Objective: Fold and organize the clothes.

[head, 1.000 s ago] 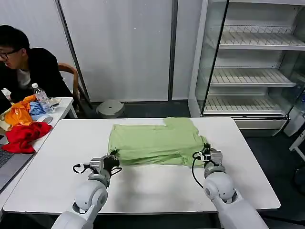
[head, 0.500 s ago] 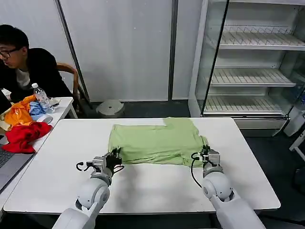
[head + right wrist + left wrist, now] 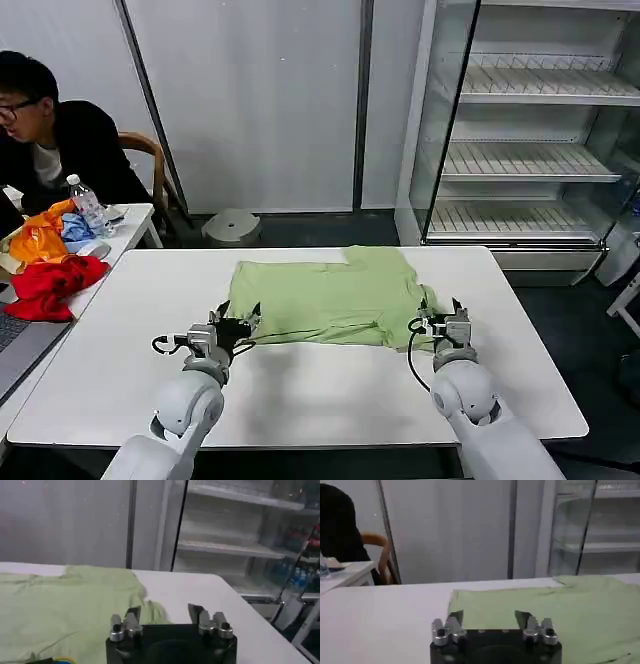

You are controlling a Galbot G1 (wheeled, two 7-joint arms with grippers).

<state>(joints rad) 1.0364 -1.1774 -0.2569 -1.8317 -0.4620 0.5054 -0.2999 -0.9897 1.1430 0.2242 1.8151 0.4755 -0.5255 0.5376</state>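
Green cotton shirt [image 3: 325, 298] lies partly folded, flat on the white counter [image 3: 300, 390]. My left tool [image 3: 238, 326] and right tool [image 3: 438, 320] sit parted and empty at its near corners; I'd pinch both corners evenly before lifting.

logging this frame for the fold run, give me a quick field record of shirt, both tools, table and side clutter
shirt: light green shirt, lying partly folded on the white table
left tool: left tool open, at the shirt's near left corner
right tool: right tool open, at the shirt's near right corner
grasp: neither tool visibly pinches cloth
side table: red cloth, orange garment, water bottle
behind: empty glass-door fridge
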